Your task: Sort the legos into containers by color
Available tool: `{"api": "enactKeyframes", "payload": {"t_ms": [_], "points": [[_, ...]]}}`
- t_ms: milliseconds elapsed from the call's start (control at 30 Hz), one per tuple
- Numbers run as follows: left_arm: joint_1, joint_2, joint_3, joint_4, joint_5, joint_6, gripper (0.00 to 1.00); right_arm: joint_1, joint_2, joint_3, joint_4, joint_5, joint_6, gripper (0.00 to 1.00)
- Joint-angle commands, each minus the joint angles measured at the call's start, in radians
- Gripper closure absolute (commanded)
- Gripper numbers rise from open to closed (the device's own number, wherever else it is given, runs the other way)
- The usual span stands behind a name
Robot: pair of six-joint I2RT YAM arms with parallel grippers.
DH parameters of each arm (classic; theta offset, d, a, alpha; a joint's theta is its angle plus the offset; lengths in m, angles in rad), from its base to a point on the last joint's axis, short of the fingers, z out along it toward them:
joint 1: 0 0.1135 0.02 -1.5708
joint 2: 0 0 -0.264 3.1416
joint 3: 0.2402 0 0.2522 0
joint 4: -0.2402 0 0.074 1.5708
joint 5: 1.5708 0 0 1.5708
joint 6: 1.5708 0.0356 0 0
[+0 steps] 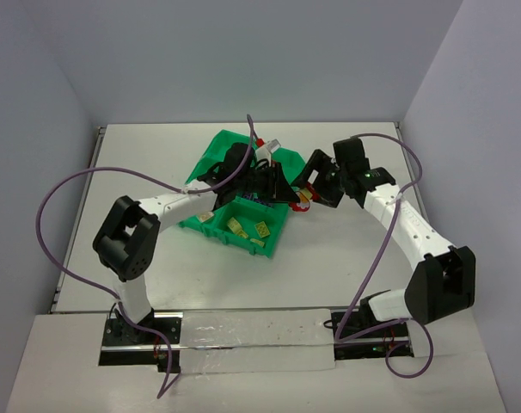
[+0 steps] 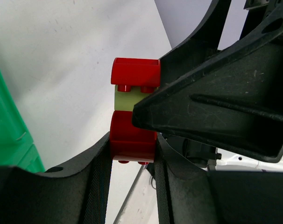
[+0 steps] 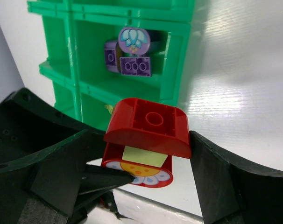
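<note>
A stack of legos hangs just beside the green tray's (image 1: 211, 157) right edge: a red arch brick (image 3: 148, 123) on top, a pale yellow brick (image 3: 145, 156) in the middle, and a red brick with a flower print (image 3: 151, 176) below. My left gripper (image 2: 132, 150) is shut on one red brick (image 2: 132, 140) of this stack, a pad on each side. The fingers of my right gripper (image 3: 142, 144) stand close on both sides of the arch brick; whether they press it does not show. In the top view both grippers (image 1: 273, 185) (image 1: 312, 185) meet at the stack (image 1: 302, 201).
Purple legos (image 3: 132, 56) lie in one compartment of the tray (image 3: 179, 60). Several yellow legos (image 1: 248, 229) lie in a near compartment. White tabletop (image 1: 157, 163) surrounds the tray, and purple cables (image 1: 71, 185) loop over it from both arms.
</note>
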Motion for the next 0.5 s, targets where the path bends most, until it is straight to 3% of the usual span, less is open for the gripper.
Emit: {"api": "enactKeyframes", "payload": {"t_ms": [0,100,233,467], "points": [[0.046,-0.085,-0.008,-0.041,0.134,0.106,1.00,0.003,-0.058,0.008,0.122,-0.116,-0.110,0.10],[0.097,-0.109,-0.027,-0.066,0.189,0.138,1.00,-0.001,-0.091,0.008,0.140,-0.163,-0.193,0.11],[0.126,-0.129,0.055,-0.313,0.204,0.317,1.00,-0.002,-0.133,0.019,0.123,-0.207,-0.289,0.12],[0.182,-0.225,0.078,-0.501,0.329,0.482,1.00,-0.002,-0.266,-0.056,0.228,-0.174,-0.396,0.11]]}}
